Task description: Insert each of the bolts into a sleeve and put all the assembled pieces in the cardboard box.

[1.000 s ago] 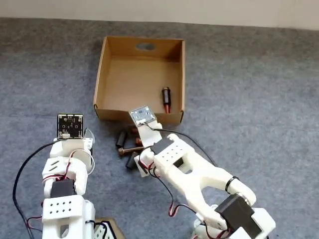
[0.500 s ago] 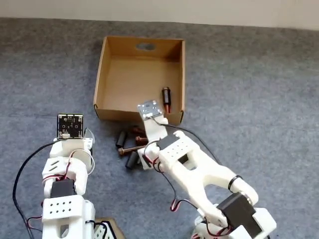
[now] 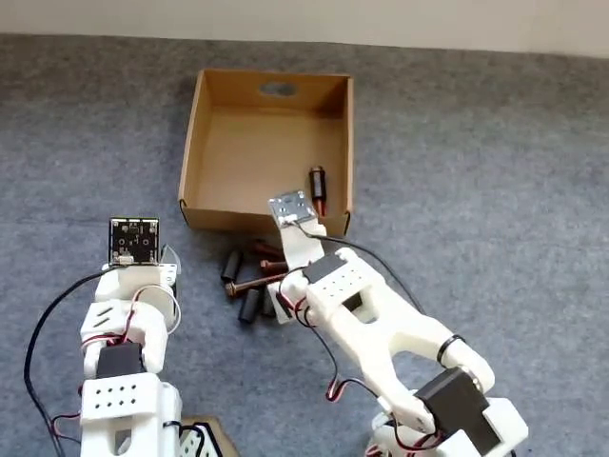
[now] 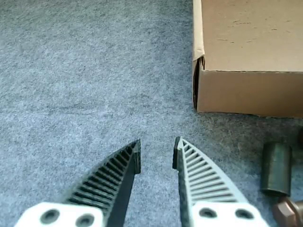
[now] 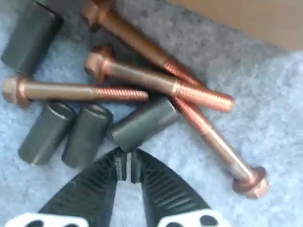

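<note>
Just beyond the right tool (image 5: 124,164), nearly closed and empty, lies a dark sleeve (image 5: 142,124).

Copper bolts (image 5: 142,78), dark sleeves (image 5: 87,135) heaped beside box (image 3: 257,162)

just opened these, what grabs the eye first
A jumble of copper bolts and dark sleeves lies on the carpet just in front of the box, with the right gripper low over it. One assembled piece already lies in the box near its right wall; the left gripper hangs open over bare carpet.
</note>
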{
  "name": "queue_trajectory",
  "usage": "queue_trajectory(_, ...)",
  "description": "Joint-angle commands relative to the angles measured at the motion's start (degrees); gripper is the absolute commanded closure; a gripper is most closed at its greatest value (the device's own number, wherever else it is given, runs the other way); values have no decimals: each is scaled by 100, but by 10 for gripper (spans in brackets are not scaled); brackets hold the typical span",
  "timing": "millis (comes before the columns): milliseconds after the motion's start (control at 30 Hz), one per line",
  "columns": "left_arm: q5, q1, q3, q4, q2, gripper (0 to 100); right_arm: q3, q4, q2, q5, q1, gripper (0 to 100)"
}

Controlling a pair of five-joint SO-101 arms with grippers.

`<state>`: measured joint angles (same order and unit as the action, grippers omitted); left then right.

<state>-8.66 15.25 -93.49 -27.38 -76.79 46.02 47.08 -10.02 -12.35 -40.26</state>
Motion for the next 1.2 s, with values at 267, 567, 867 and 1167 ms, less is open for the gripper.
queue_trajectory(267,-26,4,259,0,13,864,-48,505,-75,607,576,988)
queue_trajectory(567,-26,4,259,0,4,864,-532,523,-66,-598,541,810)
queue_trajectory(867,-26,4,180,0,-22,864,-998,585,-22,-2365,295,805)
queue_trajectory(1167,-26,4,180,0,-31,864,-1033,-189,-4,-2532,295,807)
